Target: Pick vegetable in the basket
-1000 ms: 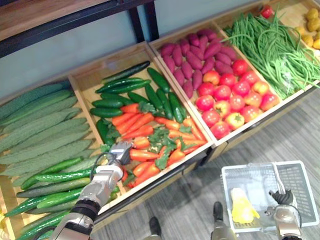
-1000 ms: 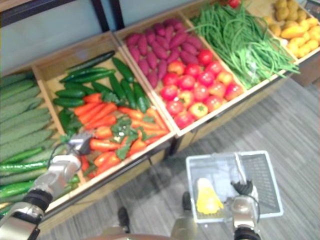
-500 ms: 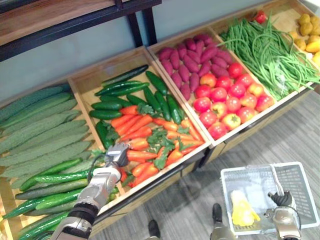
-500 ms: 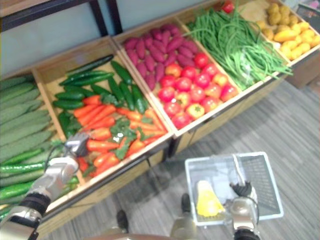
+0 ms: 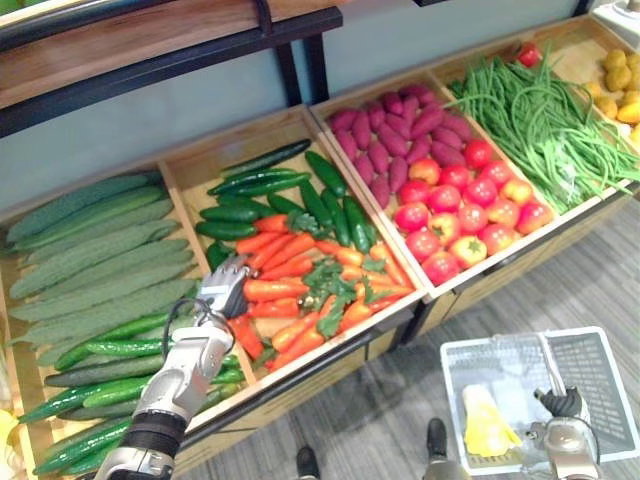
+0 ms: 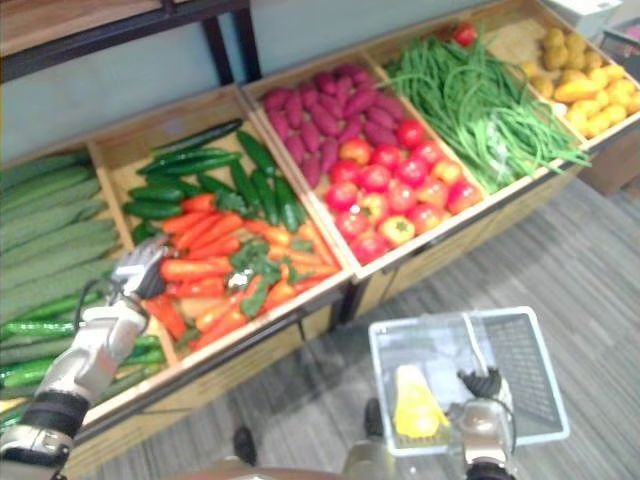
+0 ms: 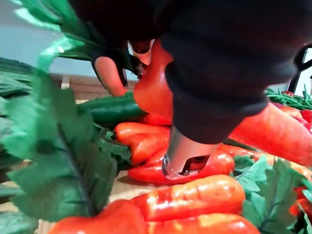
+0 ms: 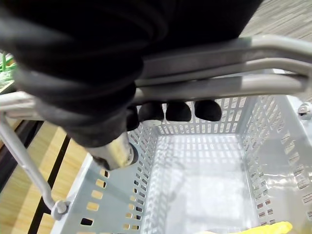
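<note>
The left arm is lying stretched forward from the lower left, its forearm angling over the near edge of the wooden crate (image 5: 190, 160). The left hand (image 5: 222, 292) is hanging palm-down at the edge of the heap of carrots (image 5: 290, 290), the task's vegetable. Its fingers are looking loosely curled rather than clenched, pointing away from the wrist. In the left wrist view the silver-tipped thumb (image 7: 181, 153) is closed across a carrot, holding it against the fingers and lifting it off the heap. Green carrot leaves (image 7: 58, 146) are crowding in beside the hand. Dark cucumbers (image 5: 250, 185) are lying just past the fingertips, further into the crate.

The right hand (image 8: 73, 73) is hanging low at the lower right, carrying the grey basket (image 5: 600, 350). Its dark fingertips (image 8: 178, 111) are curling under the basket's handle (image 8: 234, 83), clamping it against the palm. Below that hand, a yellow item (image 5: 483, 420) is lying on the basket's floor.
</note>
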Controlling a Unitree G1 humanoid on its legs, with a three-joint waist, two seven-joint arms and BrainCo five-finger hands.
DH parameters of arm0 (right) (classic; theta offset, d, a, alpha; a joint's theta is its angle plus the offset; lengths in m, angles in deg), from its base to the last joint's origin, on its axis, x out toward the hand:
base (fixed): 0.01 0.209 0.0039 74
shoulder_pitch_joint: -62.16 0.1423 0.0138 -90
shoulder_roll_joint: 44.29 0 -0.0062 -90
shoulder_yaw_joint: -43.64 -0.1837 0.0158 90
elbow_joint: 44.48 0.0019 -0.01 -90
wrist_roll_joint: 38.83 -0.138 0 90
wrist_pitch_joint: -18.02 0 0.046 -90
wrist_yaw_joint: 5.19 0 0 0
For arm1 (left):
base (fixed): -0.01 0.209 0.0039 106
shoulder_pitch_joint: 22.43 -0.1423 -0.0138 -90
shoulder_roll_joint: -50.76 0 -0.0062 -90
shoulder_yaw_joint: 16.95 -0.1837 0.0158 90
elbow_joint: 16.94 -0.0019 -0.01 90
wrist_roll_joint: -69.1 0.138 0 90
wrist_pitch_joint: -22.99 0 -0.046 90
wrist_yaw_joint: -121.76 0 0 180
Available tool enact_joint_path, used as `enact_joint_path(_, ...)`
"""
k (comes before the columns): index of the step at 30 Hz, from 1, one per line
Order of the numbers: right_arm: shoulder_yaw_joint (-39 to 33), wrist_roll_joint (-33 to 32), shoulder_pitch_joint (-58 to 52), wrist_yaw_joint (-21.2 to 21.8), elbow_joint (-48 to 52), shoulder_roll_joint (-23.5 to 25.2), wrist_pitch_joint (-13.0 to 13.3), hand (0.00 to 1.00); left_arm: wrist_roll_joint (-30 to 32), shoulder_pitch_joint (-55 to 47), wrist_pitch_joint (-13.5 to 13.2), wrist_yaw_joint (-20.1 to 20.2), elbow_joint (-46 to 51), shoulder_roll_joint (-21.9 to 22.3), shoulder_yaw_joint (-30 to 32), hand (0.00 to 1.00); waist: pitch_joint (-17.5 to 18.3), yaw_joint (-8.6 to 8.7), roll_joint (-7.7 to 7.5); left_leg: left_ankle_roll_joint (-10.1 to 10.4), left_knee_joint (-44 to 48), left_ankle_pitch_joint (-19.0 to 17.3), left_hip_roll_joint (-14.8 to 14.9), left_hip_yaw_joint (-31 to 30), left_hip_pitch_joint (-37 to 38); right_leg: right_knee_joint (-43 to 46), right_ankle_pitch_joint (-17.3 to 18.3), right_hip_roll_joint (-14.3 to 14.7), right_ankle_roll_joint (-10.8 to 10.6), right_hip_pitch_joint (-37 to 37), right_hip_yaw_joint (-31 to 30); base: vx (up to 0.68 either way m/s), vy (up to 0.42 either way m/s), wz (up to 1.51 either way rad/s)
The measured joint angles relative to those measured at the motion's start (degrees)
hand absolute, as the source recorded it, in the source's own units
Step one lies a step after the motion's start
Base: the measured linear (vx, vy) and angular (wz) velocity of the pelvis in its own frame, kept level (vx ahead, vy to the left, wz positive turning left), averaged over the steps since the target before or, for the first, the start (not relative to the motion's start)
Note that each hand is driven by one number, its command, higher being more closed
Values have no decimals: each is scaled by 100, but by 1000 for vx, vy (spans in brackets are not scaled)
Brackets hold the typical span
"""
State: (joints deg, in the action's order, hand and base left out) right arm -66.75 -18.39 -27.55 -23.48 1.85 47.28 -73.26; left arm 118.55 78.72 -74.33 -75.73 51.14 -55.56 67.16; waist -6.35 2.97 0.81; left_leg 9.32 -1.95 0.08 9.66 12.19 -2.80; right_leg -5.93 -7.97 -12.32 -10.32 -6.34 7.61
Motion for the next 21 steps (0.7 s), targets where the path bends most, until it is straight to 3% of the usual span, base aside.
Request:
enact_joint_path(11,-68,0,-39,0,2,188,3,100,-673,-209,19,-272,786,131,460,100,67,-7,-8,-4,-92,61,-9,-36,5,-2,0,-1,0,-2,47,1,1,1)
enact_joint_path(21,-160,116,-52,8,-54,195,3,100,-876,-248,-283,-252,1978,350,76,100,208,-6,-44,-5,-105,63,-7,-12,94,-2,0,-1,-1,75,-12,0,1,-1)
